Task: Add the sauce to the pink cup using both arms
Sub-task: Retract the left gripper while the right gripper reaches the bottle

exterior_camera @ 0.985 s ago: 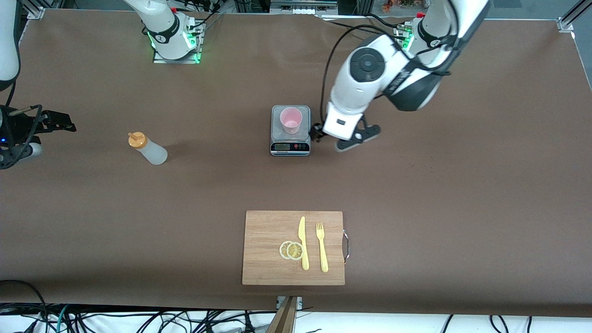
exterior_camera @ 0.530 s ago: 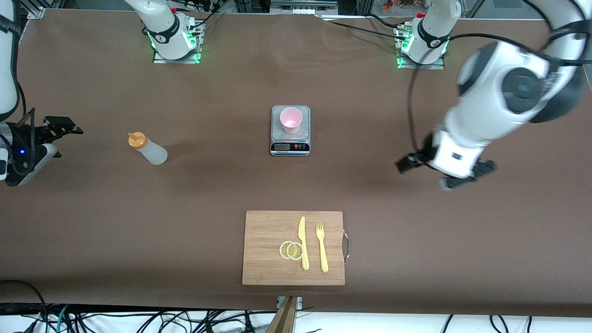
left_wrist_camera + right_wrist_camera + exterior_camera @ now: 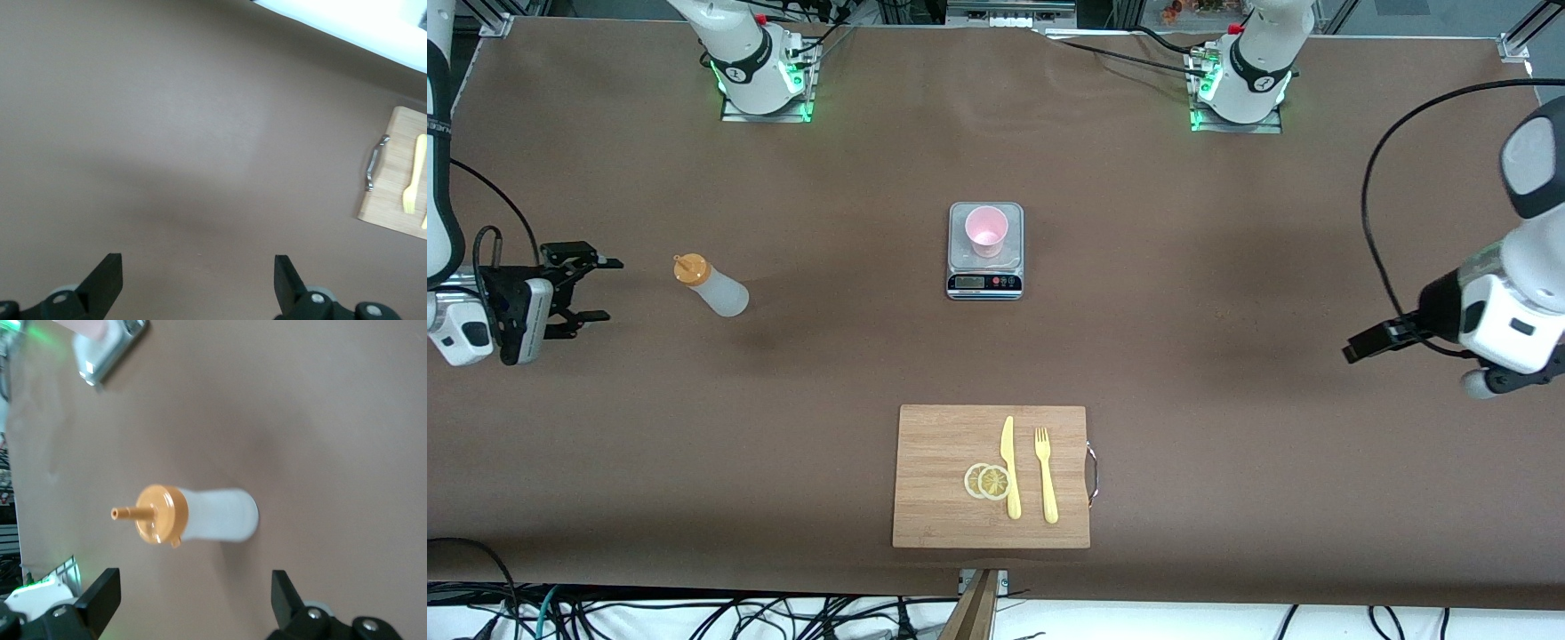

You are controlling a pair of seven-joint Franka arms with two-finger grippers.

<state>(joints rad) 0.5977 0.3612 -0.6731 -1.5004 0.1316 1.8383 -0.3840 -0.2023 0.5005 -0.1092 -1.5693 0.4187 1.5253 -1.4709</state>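
Observation:
The sauce bottle [image 3: 710, 286], whitish with an orange nozzle cap, stands on the brown table toward the right arm's end. It also shows in the right wrist view [image 3: 200, 515]. My right gripper [image 3: 605, 289] is open and empty, level with the bottle and a short way from it, with the bottle ahead of its jaws [image 3: 193, 600]. The pink cup [image 3: 986, 229] stands on a small kitchen scale [image 3: 984, 283] at mid table. My left gripper [image 3: 1371, 342] is open and empty over bare table at the left arm's end [image 3: 197, 280].
A wooden cutting board [image 3: 943, 498] lies near the front camera, holding lemon slices [image 3: 987, 481], a yellow knife [image 3: 1009, 467] and a yellow fork [image 3: 1046, 474]. The board's handle end shows in the left wrist view [image 3: 400, 173]. A black cable [image 3: 1369, 213] hangs from the left arm.
My left arm has swung away from beside the scale to the left arm's end of the table. My right gripper has moved closer to the sauce bottle.

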